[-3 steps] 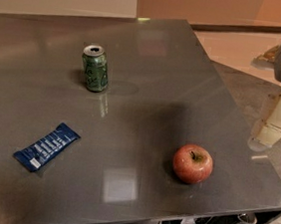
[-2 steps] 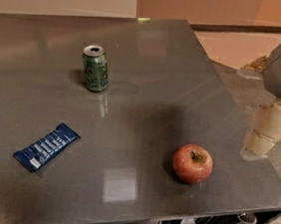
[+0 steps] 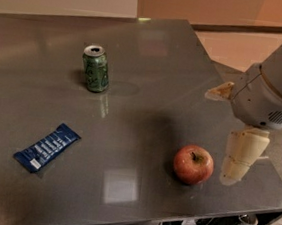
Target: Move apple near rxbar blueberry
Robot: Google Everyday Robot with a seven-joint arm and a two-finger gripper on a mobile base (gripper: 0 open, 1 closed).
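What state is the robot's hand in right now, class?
Hand: open, holding nothing, poised beside the apple without touching it.

Glossy grey tabletop, three things on it. The green soda can stands upright, back left. The rxbar blueberry lies flat, front left. The apple sits front right, well apart from the bar. The end effector hangs just right of the apple, fingers spread.
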